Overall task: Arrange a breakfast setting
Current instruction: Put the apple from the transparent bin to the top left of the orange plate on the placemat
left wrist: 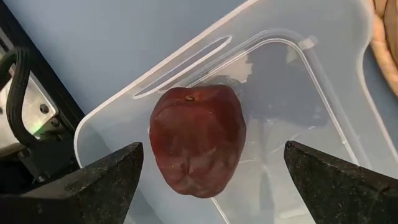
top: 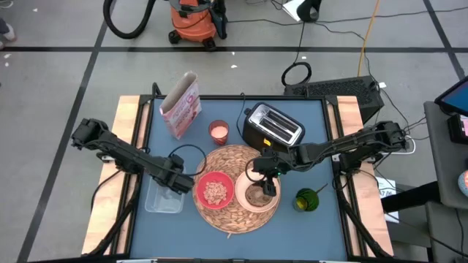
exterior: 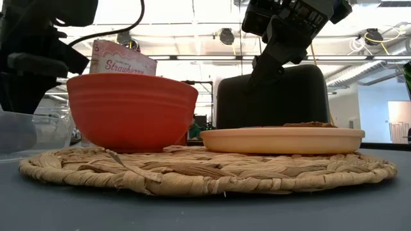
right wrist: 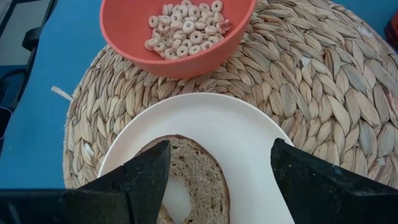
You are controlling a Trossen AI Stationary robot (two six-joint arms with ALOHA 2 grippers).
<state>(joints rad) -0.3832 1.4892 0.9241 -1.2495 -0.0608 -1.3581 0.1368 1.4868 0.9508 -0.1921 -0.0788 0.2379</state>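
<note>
Breakfast setting on the worktop, both pincers over their items.

My left pincer (left wrist: 211,180) gapes wide above the dark red fruit (left wrist: 198,140) in a clear tub (left wrist: 323,118); my right pincer (right wrist: 217,180), parted and empty, hovers over the toast (right wrist: 196,171) on the cream plate (right wrist: 249,137) beside the red bowl (right wrist: 177,37); a toaster (top: 273,127) stands just behind the woven mat (top: 238,157).

A lab or workshop: orange shop vacuum (top: 193,22), taped floor, cables, ceiling ducts (exterior: 192,58).

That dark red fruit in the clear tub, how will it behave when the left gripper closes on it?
The dark red fruit looks smooth and glossy, so the left gripper, open on either side of it, may slip. Its rounded, lobed body probably rolls if nudged off-centre. The clear tub has a slick floor and looks light, so it might slide too.
</note>
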